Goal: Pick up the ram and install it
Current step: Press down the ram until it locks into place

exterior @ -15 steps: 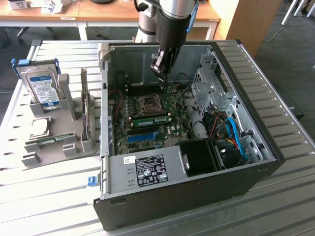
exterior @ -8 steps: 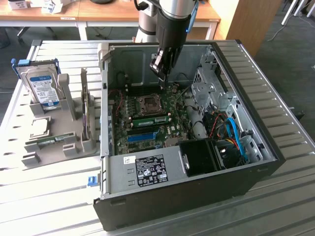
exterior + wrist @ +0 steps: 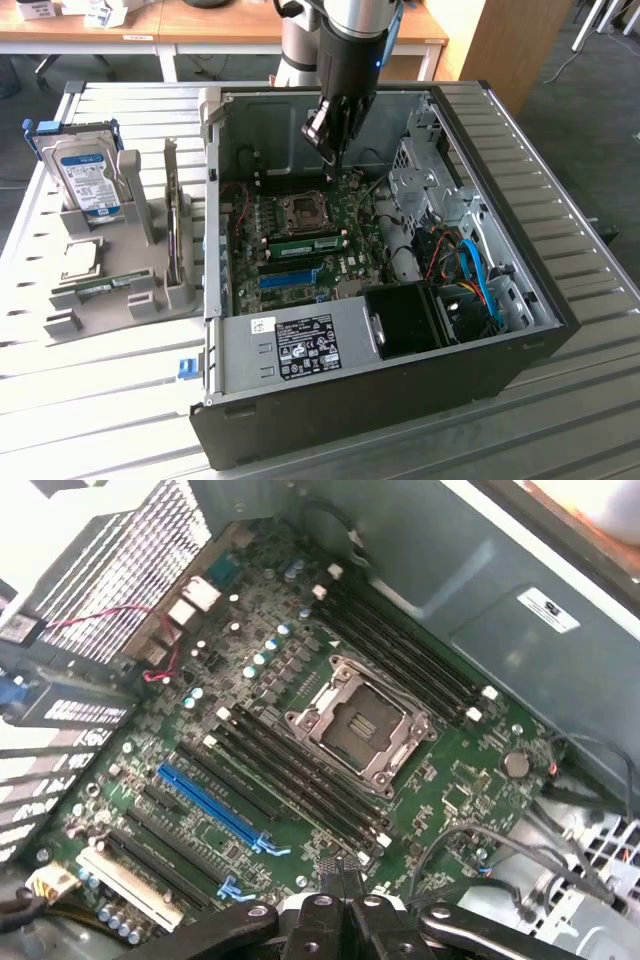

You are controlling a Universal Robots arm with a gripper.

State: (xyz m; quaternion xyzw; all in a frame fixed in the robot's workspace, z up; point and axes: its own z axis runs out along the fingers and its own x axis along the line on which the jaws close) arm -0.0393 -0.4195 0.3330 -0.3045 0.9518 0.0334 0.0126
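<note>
Hovering gripper (image 3: 331, 150) (shut); labels unreadable.

No text, brand or number can be read with certainty. Printed labels are present as follows:

- Hard drive (image 3: 88, 180), exterior view's left: blue-and-white label, print too small to read.
- Power supply (image 3: 300, 345) in the computer case (image 3: 520, 250): black-and-white label (image 3: 306, 347) with fine print and certification-style marks, illegible.
- Case wall, wrist view: white sticker (image 3: 548, 609) with dark lines of print, illegible.
</note>
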